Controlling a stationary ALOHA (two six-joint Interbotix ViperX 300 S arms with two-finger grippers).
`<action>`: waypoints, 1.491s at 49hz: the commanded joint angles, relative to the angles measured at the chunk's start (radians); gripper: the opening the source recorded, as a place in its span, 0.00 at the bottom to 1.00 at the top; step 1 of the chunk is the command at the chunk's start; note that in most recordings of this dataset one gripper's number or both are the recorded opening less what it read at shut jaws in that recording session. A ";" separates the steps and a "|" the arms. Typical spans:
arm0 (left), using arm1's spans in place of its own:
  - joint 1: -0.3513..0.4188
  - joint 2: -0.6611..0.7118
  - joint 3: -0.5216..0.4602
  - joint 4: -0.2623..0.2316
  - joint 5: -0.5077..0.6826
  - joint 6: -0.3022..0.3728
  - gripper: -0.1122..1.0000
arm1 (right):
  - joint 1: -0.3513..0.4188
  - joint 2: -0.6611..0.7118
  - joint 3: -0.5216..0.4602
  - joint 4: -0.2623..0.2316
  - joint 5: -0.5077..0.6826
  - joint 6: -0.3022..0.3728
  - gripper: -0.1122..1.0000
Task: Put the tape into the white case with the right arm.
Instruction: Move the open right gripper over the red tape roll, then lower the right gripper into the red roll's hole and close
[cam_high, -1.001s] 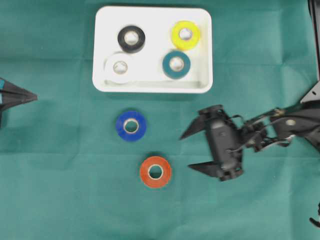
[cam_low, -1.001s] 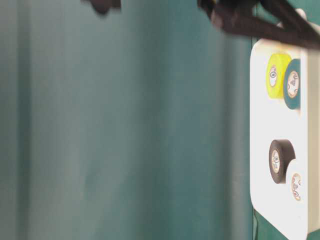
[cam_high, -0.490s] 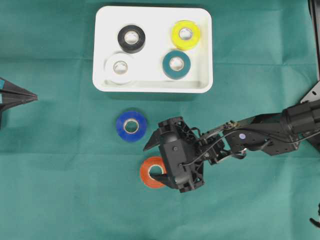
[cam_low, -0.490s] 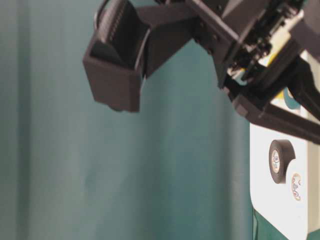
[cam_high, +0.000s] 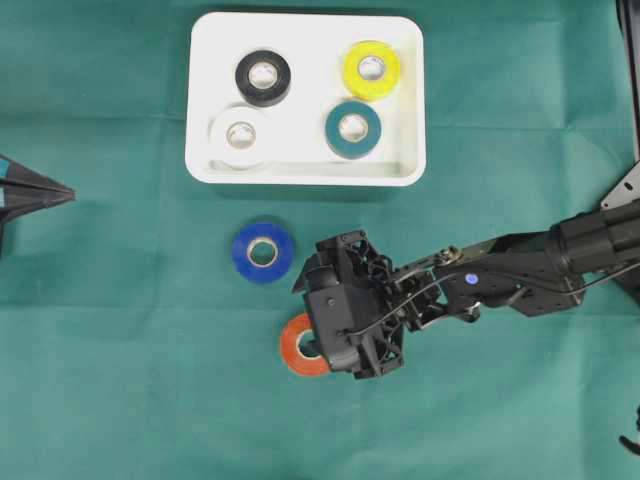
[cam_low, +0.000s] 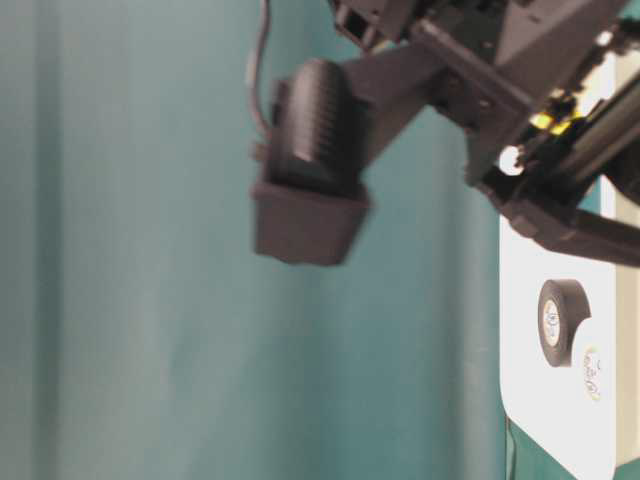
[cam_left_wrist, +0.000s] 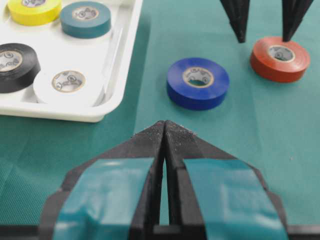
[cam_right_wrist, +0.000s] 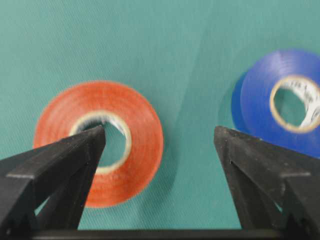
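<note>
The jaws of the right gripper (cam_right_wrist: 159, 137) are spread wide, and nothing is pinched between them. One finger tip is seen over the hole of the orange tape (cam_right_wrist: 102, 142). The other tip is seen just beside the blue tape (cam_right_wrist: 287, 102). The jaws seem to be held wide so that a roll can fit between them, but whether the orange tape is touched cannot be told.

The jaws of the left gripper (cam_left_wrist: 164, 131) are pressed together and nothing is held. It is parked far off at the side, likely because the job is meant for the right arm (cam_high: 520, 275) only.

Both loose rolls are lying flat on the green cloth (cam_high: 120, 400), near each other and just outside the white case (cam_high: 405, 100). Four rolls are already lying in it: black, yellow, white and teal.

From above, part of the orange tape is covered by the black gripper. In the table-level view the arm is blurred and fills the top, and only part of the case is seen.
</note>
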 joint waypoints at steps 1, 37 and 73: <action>0.002 0.008 -0.011 0.000 -0.008 0.002 0.10 | 0.011 -0.006 -0.037 -0.002 0.048 0.002 0.73; 0.002 0.008 -0.011 0.000 -0.008 0.002 0.10 | 0.006 0.067 -0.094 -0.002 0.092 0.002 0.73; 0.000 0.008 -0.011 0.000 -0.008 0.002 0.10 | 0.008 0.058 -0.094 -0.002 0.112 -0.002 0.11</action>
